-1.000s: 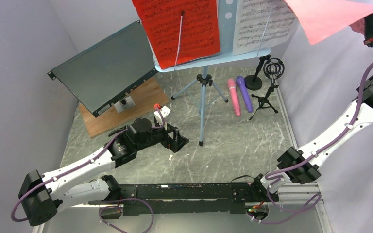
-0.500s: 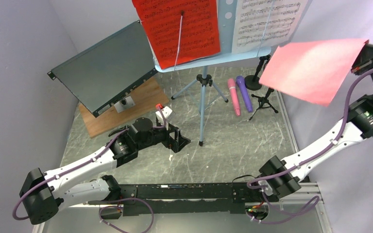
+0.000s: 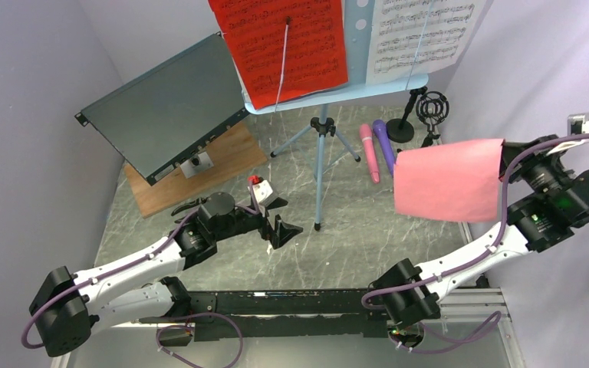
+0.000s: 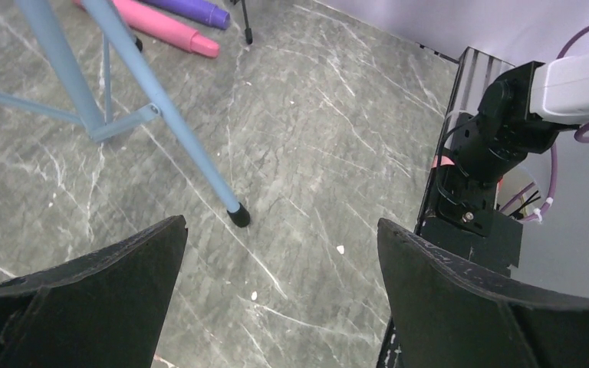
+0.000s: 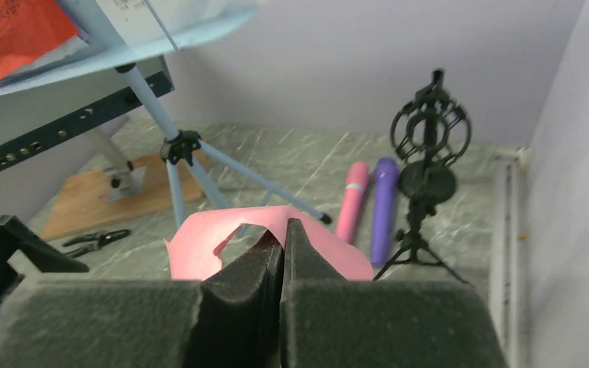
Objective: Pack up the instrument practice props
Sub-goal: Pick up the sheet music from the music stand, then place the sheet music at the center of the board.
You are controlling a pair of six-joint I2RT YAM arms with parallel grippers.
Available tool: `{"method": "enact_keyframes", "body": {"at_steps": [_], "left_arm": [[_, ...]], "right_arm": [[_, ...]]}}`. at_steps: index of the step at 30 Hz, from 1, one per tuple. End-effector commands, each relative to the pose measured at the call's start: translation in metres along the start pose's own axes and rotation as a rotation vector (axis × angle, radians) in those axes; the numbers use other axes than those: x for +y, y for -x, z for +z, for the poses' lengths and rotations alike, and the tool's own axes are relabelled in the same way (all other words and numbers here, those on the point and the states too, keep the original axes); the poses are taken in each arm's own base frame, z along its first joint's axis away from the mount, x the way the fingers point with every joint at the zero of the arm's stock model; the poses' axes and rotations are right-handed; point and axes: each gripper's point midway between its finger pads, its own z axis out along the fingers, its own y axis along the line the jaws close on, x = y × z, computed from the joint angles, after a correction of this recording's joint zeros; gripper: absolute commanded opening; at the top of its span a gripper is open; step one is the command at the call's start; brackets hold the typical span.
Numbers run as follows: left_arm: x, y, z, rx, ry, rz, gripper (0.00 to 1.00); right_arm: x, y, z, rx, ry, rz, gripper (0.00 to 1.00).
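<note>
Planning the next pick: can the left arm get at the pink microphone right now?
Probably yes: the left gripper is open and empty, the pink microphone lies uncovered, though the blue tripod leg stands between them.

Bare tabletop (image 3: 368, 238) in the lower middle of the overhead frame gives easy passage. Further up it's tight: tripod legs (image 3: 320, 165) splay mid-frame, microphones (image 3: 368, 149) and mic supports (image 3: 432, 107) crowd upper right, partly behind the held-up pink page (image 3: 449, 180), and the metal box (image 3: 165, 111) fills upper left.
</note>
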Motion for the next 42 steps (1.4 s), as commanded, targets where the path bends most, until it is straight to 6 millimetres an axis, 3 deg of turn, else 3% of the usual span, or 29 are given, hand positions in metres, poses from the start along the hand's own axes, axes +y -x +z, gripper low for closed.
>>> {"method": "enact_keyframes", "body": {"at_steps": [1,4,8,11,19,24,32,36,42], "left_arm": [[-0.012,0.028,0.001,-0.125,-0.084,0.130,0.99],[-0.011,0.022,0.005,-0.114,-0.090,0.133,0.99],[-0.009,0.011,0.009,-0.086,-0.090,0.156,0.99],[-0.005,0.004,0.007,-0.064,-0.069,0.209,0.99],[0.017,-0.032,0.001,-0.007,0.029,0.465,0.99],[0.025,-0.039,0.012,-0.026,0.058,0.621,0.99],[0.043,-0.040,0.028,-0.074,0.148,0.670,0.99],[0.034,-0.040,0.035,-0.095,0.096,0.670,0.99],[0.005,-0.032,0.041,-0.194,-0.037,0.567,0.99]], "right_arm": [[0.011,-0.035,-0.002,0.069,0.104,0.021,0.00],[0.008,-0.062,0.008,0.070,0.152,0.128,0.00],[0.015,-0.114,0.042,0.134,0.187,0.220,0.00],[0.044,-0.165,0.065,0.327,0.276,0.269,0.00],[0.080,-0.240,0.068,0.492,0.417,0.351,0.00],[0.097,-0.259,0.074,0.568,0.491,0.360,0.00],[0.118,-0.282,0.075,0.661,0.624,0.365,0.00],[0.121,-0.286,0.077,0.671,0.650,0.379,0.00],[0.124,-0.288,0.078,0.677,0.685,0.408,0.00]]}}
